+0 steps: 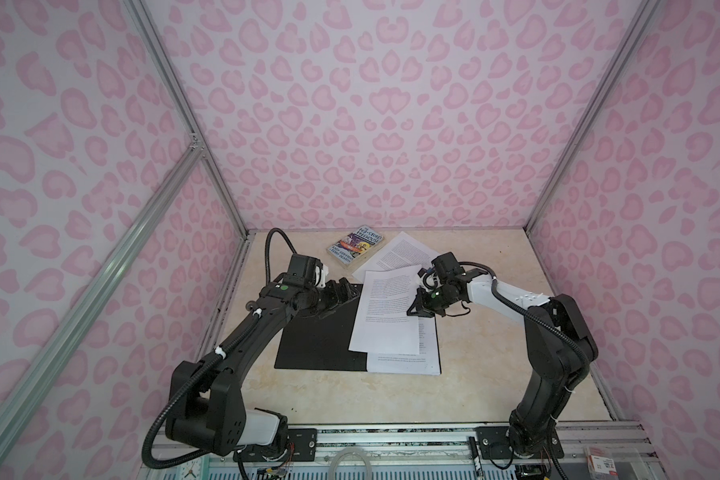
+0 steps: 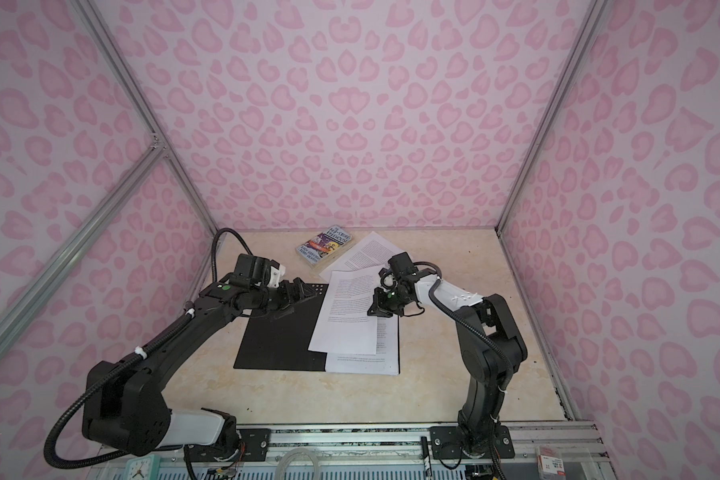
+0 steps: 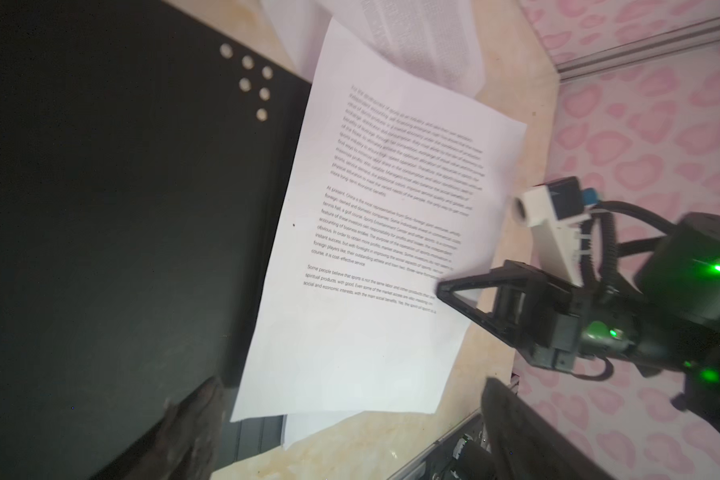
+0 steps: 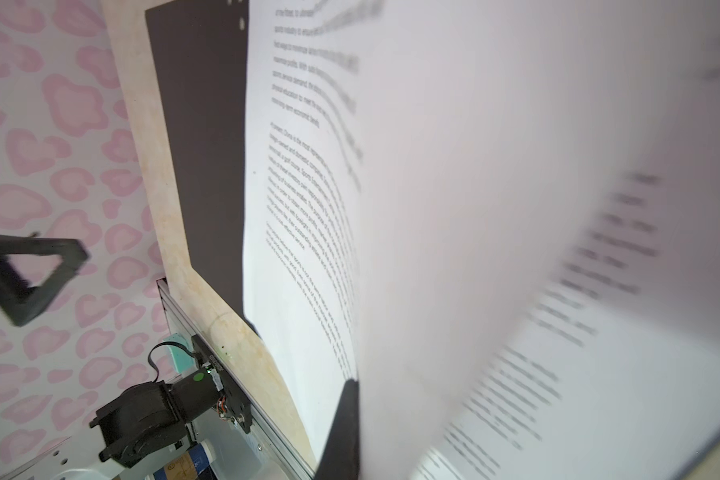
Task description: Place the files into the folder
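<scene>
- The folder [image 1: 321,336] lay open and flat, black inside up.
- A stack [image 1: 404,365] of files sat on the folder's right half.
- A top sheet [image 1: 385,316] lay askew over the stack, reaching across the folder's spine.
- One more sheet [image 1: 400,253] lay past the folder's far edge, by a book [image 1: 356,247].
- The right gripper [image 1: 414,307] was closed over the folder's right half, at the top sheet's right edge. It seemed to pinch that edge, which curled up blurred in the right wrist view.
- The left gripper [image 1: 344,293] hovered over the folder's left half near its far edge. Its jaws were wide and empty, just beside the top sheet.
</scene>
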You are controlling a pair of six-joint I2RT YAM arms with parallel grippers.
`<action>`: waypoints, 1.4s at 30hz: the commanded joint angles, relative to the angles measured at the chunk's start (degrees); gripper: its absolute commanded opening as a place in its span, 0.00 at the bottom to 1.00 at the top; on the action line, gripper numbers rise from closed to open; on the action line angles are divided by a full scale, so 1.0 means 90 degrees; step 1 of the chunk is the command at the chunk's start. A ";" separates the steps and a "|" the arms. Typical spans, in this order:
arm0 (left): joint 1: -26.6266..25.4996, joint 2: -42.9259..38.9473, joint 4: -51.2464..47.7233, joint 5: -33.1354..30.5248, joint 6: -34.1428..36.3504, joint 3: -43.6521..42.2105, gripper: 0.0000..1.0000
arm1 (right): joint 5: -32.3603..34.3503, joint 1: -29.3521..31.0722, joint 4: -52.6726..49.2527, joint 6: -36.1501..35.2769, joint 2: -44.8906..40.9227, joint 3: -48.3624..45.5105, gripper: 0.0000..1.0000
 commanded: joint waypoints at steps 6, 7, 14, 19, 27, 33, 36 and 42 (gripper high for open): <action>-0.0278 -0.1222 0.0981 -0.0153 0.1143 -0.0464 0.98 | 0.1436 -0.0132 -0.1704 -0.1045 -0.0146 0.0045 0.00; -0.0294 -0.1472 0.1328 -0.0290 0.1359 -0.0845 0.98 | 0.1414 -0.0123 -0.1719 -0.1047 -0.0089 0.0103 0.00; -0.0347 -0.2708 0.2754 -0.1410 0.2344 -0.2971 0.98 | 0.1512 0.0149 -0.1983 -0.1062 0.0322 0.0642 0.00; -0.0374 -0.2908 0.2997 -0.1393 0.2591 -0.3354 0.97 | 0.1413 0.0285 -0.1778 -0.0701 0.0435 0.0595 0.00; -0.0376 -0.2522 0.2914 -0.1324 0.2598 -0.3197 0.97 | 0.1255 0.0285 -0.1557 -0.0270 0.0438 0.0447 0.00; -0.0365 -0.2321 0.2914 -0.1208 0.2621 -0.3092 0.97 | 0.1106 0.0276 -0.1252 0.0103 0.0380 0.0242 0.00; -0.0373 -0.2302 0.2935 -0.1227 0.2617 -0.3110 0.97 | 0.1053 0.0277 -0.1210 0.0145 0.0370 0.0216 0.00; -0.0365 -0.2200 0.2882 -0.1188 0.2606 -0.3056 0.97 | 0.1059 0.0281 -0.1210 0.0158 0.0379 0.0209 0.00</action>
